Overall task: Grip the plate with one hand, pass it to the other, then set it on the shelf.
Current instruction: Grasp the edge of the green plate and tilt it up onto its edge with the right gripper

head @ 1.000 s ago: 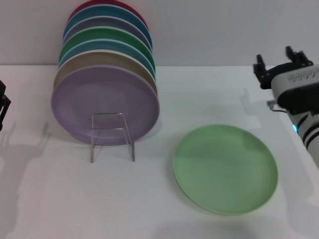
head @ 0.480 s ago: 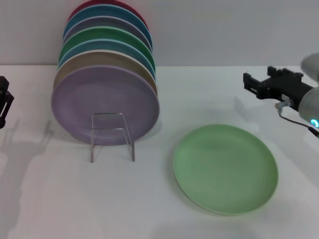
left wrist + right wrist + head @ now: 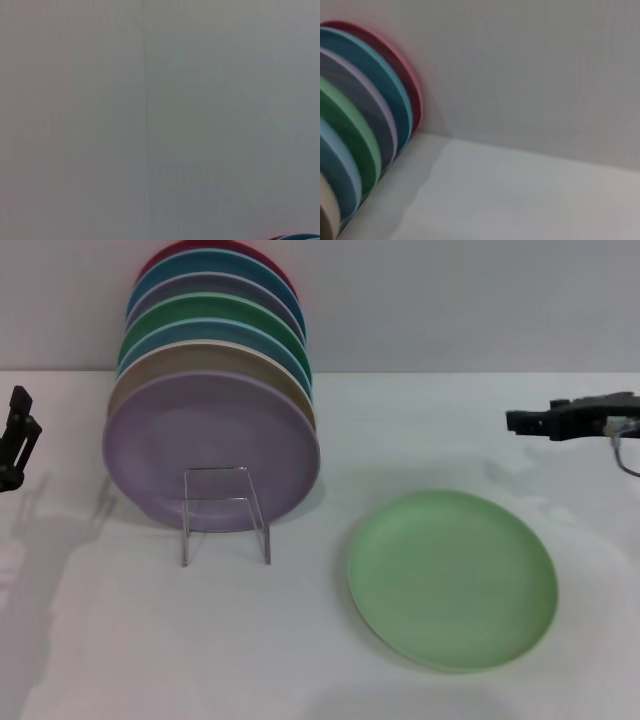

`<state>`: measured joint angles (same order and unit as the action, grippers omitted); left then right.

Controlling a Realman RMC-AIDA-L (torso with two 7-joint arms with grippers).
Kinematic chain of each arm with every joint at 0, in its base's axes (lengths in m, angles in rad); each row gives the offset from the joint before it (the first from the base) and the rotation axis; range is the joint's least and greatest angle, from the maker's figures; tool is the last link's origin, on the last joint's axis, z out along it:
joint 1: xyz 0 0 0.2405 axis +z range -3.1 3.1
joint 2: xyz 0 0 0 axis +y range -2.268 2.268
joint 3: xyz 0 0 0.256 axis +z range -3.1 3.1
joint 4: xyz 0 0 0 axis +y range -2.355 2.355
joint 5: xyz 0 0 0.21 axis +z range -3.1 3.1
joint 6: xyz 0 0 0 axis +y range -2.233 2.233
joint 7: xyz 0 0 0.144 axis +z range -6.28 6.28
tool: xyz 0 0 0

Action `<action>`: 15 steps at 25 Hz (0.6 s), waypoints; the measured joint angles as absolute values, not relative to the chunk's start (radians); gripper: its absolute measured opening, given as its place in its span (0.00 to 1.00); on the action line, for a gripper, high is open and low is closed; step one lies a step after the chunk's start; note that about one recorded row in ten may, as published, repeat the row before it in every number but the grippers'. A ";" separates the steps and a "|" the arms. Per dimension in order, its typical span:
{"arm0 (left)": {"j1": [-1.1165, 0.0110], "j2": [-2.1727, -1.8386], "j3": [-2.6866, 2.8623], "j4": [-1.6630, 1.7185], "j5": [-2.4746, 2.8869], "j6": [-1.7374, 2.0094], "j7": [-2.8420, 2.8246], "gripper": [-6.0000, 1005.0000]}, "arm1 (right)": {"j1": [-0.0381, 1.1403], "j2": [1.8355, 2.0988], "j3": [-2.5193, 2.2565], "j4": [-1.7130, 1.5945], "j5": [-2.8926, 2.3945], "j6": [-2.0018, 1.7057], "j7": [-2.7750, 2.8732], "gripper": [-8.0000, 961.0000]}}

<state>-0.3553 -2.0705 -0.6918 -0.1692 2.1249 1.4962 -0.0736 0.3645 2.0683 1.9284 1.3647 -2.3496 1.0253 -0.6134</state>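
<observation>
Right gripper [image 3: 530, 423]: held level above the table [image 3: 300, 660], off the far right side of the plate [image 3: 452, 578], touching nothing. Seen edge-on, so spread or pressed together: cannot tell. Judged to be lining up for a sideways reach at the rim, since a flat plate offers little else to pinch.

Left gripper [image 3: 17, 430]: at the left edge of the head view, well apart from everything, only partly in frame. State: open. Probably waiting there to receive the handover, being the arm nearer the shelf [image 3: 225, 512].

Nearest the robot: the plate, pale green, lying flat on the table, face up, right of centre, not yet gripped. Well apart from the shelf, so no step of the task done.

Farther back and left: the shelf, metal wire, with its front stop toward the robot. Just behind that stop, upright and tilted back, a lavender plate [image 3: 210, 445]. Behind it, 6 more plates overlapping in a leaning row toward the wall [image 3: 450, 300], the red plate [image 3: 262, 262] last. Tilted that way presumably so each rests on the one behind. Little free room visible in front of the lavender plate, so likely a tight placing.

In the right wrist view: the rear plates edge-on, with the red plate next to the wall. In the left wrist view: bare wall, plus a sliver of rims in 1 corner.

No brands, labels or writing to be read anywhere.
</observation>
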 joint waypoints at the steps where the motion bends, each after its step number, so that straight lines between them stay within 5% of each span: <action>1: -0.357 -2.071 -0.692 -0.170 2.124 1.495 -0.074 0.81 | 0.405 2.066 1.992 1.372 -2.393 1.139 -0.571 0.68; 15: -0.357 -2.072 -0.692 -0.181 2.124 1.486 -0.074 0.81 | 0.554 2.034 2.102 1.278 -2.544 1.495 -0.441 0.68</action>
